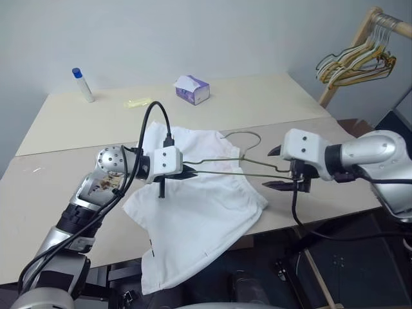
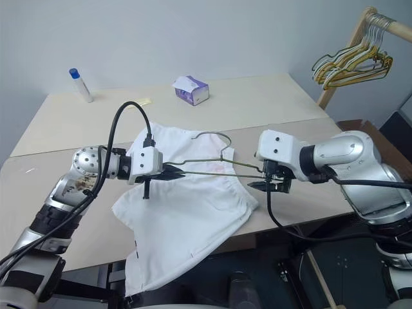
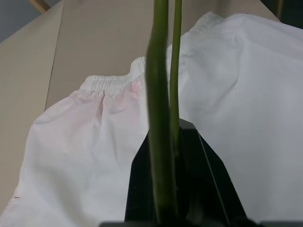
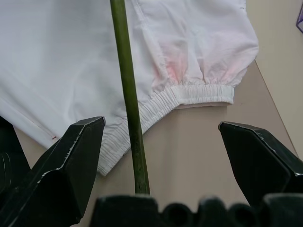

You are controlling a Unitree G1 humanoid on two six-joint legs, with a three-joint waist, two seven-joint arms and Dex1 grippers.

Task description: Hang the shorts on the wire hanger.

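The left gripper [image 1: 188, 172] has its jaws clamped on one shoulder end of the wire hanger [image 1: 232, 164], holding it level above the shorts [image 1: 199, 212]. At the hanger's other end, the right gripper [image 1: 282, 167] has its jaws spread wide, the wire passing between them with no visible contact. The shorts lie flat on the surface [image 1: 257, 109] beneath both jaws, one leg spilling over the near edge.

The step in hand appears to be a hand-off of the hanger to one arm, the cloth not yet threaded. The next move likely calls for the free right jaws to close on the hanger's end.

The right wrist view shows the gathered elastic waistband [image 4: 189, 94] and its pink tint just beyond the open jaws. The head views alone show the hook, plus a purple tissue box [image 1: 193, 90] and a bunch of hangers [image 1: 357, 61] well apart.
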